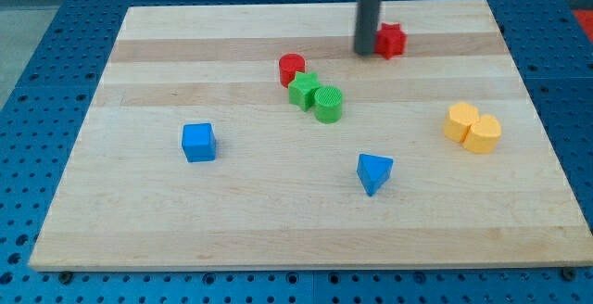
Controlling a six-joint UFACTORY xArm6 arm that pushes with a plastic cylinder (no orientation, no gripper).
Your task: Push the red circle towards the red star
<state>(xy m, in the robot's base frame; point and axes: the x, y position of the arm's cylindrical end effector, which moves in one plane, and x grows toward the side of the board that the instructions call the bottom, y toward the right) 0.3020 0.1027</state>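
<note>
The red circle (pixel 292 68) stands on the wooden board, above the middle, touching the green star's upper left. The red star (pixel 391 41) lies toward the view's top, to the right of the red circle. My tip (pixel 364 52) rests on the board right against the red star's left side, well to the right of the red circle. The rod rises from there out of the view's top.
A green star (pixel 304 91) and a green cylinder (pixel 328 104) sit together just below the red circle. A blue cube (pixel 198 143) is at the left, a blue triangle (pixel 373 172) below the middle, two yellow blocks (pixel 472 127) at the right. The board's top edge (pixel 278 8) is near.
</note>
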